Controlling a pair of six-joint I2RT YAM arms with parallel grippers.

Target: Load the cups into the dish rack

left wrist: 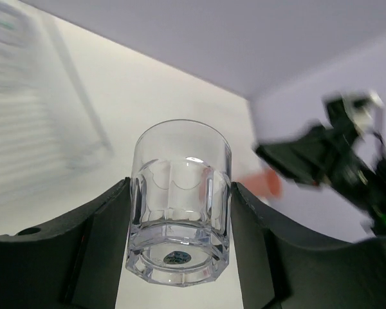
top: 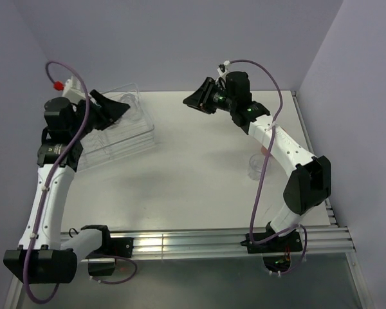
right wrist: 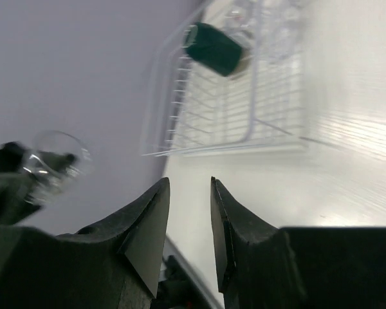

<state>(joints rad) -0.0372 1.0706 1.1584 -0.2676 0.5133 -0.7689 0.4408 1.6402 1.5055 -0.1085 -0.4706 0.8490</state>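
Note:
My left gripper [left wrist: 180, 188] is shut on a clear tumbler [left wrist: 180, 199] and holds it in the air above the see-through dish rack [top: 125, 138], whose ribbed wall blurs at the left of the left wrist view [left wrist: 26, 122]. In the right wrist view the dark green mug [right wrist: 212, 48] stands upright inside the rack [right wrist: 244, 116]. My right gripper [right wrist: 190, 183] is open and empty, raised at the back middle [top: 198, 100]. Another clear tumbler [top: 257, 166] stands on the table at the right. The salmon-pink cup [left wrist: 267, 183] shows behind it, mostly hidden by my right arm from above.
The white table [top: 193, 180] ends at purple walls behind and to both sides. A metal rail [top: 212, 241] runs along the near edge with both arm bases. The right arm's forearm [top: 286, 145] stretches over the table's right side.

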